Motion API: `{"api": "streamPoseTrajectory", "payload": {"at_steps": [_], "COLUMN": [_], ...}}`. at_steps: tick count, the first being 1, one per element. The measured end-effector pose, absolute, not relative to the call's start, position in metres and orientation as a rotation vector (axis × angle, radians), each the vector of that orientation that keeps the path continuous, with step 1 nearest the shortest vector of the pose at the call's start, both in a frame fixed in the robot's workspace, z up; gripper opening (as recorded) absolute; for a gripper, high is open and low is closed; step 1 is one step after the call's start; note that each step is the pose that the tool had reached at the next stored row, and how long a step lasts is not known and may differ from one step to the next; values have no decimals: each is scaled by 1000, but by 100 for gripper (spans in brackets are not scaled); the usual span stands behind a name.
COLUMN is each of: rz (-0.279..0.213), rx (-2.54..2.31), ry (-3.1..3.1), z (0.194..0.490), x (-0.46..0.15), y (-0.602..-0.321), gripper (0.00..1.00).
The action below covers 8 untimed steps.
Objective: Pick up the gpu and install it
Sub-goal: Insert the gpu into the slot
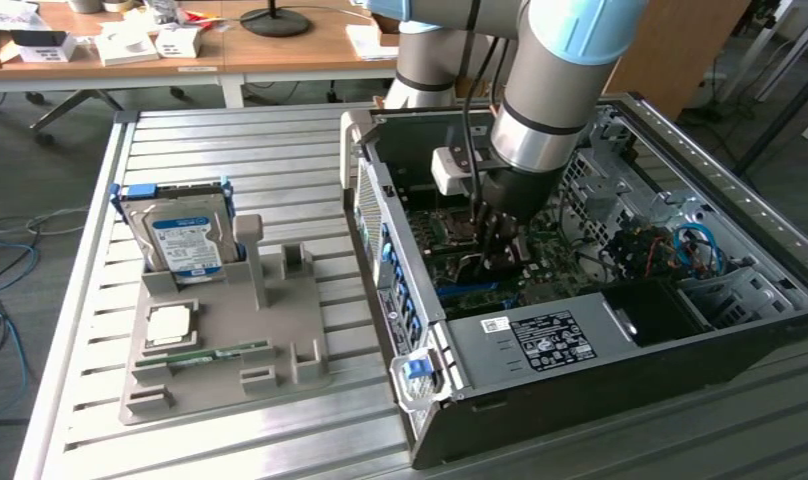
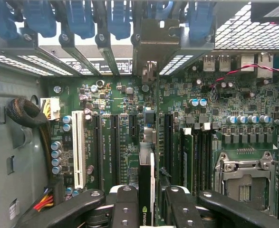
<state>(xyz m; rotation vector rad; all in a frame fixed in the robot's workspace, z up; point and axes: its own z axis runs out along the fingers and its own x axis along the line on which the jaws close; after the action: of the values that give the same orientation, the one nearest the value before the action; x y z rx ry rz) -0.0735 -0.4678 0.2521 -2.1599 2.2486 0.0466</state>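
My gripper (image 2: pixel 149 211) is shut on the gpu (image 2: pixel 146 180). The gpu is a thin dark card seen edge-on, with a green logo on its edge, between the two black fingers (image 2: pixel 125 204). The card stands upright over the black expansion slots (image 2: pixel 115 147) of the green motherboard (image 2: pixel 115 95). Its pale metal end bracket (image 2: pixel 151 52) reaches the row of rear slot covers. In the exterior view the gripper (image 1: pixel 500 250) is lowered deep inside the open computer case (image 1: pixel 724 320), just above the board.
Blue slot latches (image 2: pixel 77 19), a bundled black cable (image 2: pixel 25 114) and the CPU socket (image 2: pixel 246 175) surround the card. Outside the case, a grey fixture tray (image 1: pixel 297 330) holds a hard drive (image 1: pixel 184 240), a processor (image 1: pixel 168 322) and a green memory stick (image 1: pixel 211 353).
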Motion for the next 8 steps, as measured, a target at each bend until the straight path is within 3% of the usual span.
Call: {"api": "streamPoseTrajectory", "payload": {"at_steps": [8], "rz": [47], "rx": [-2160], "ry": [2249], "z": [252], "x": [-74], "y": [-468], "gripper": [26]}}
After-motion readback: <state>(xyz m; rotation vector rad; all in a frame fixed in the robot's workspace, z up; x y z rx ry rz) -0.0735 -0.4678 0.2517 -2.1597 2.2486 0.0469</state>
